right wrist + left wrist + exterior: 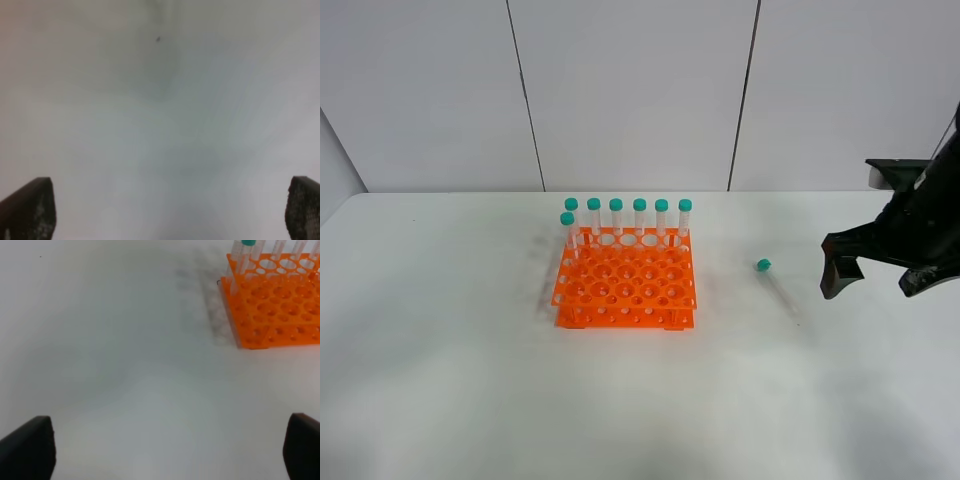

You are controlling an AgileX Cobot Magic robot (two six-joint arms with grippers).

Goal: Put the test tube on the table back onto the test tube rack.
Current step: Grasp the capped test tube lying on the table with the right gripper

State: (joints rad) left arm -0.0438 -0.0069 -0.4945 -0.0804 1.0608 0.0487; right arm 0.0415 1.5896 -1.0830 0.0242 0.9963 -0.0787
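The test tube (775, 285) lies flat on the white table (440, 380), right of the rack, its teal cap (763, 265) pointing toward the back. The orange test tube rack (625, 285) stands mid-table with several capped tubes upright along its back row and one at its left. My right gripper (873, 283) hovers open to the right of the lying tube, apart from it; its wrist view shows only bare table between the wide-set fingers (27, 210). My left gripper (170, 455) is open over bare table, with the rack (272, 305) beyond it.
Grey wall panels (630, 90) stand behind the table's back edge. Bare white tabletop surrounds the rack on all sides. A small dark speck (158, 38) marks the table in the right wrist view.
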